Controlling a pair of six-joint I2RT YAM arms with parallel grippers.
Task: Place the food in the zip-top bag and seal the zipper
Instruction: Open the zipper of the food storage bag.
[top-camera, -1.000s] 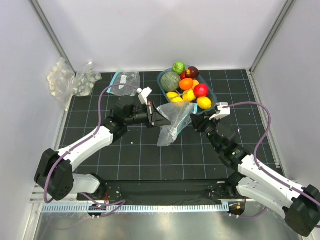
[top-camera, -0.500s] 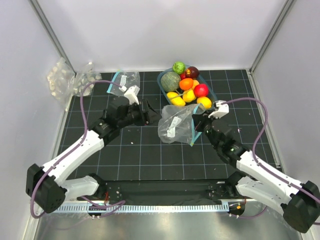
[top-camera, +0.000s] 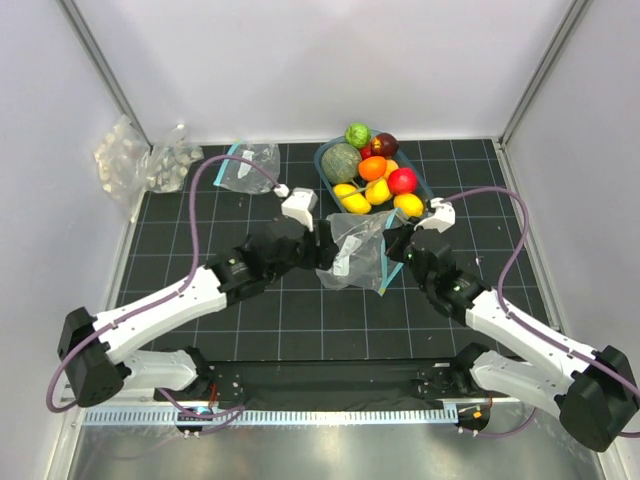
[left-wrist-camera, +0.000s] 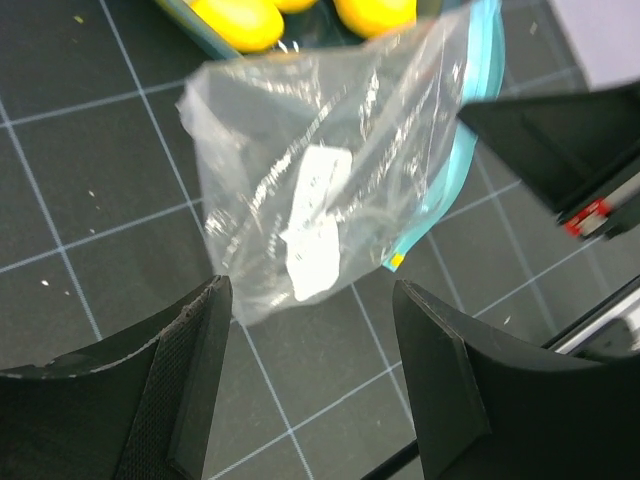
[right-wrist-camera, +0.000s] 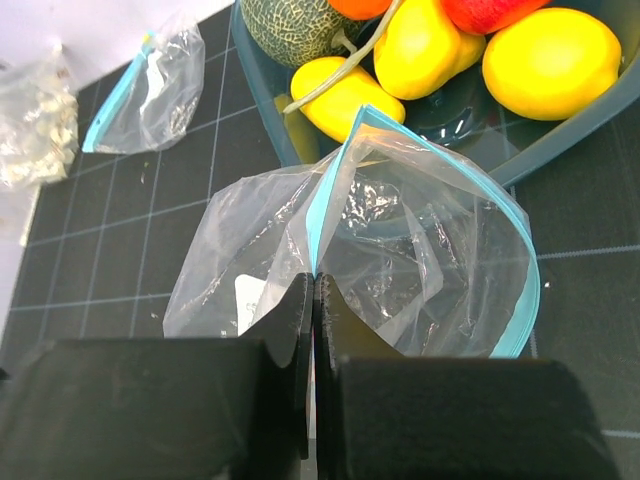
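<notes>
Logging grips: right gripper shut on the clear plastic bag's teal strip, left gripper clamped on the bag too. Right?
No. The left wrist view shows the left gripper open, its fingers wide apart, not closed on the clear plastic bag. The right gripper is shut on the teal strip.

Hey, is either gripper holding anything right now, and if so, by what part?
The right gripper pinches the clear bag by its teal zipper strip. The left gripper is open, holding nothing.
</notes>
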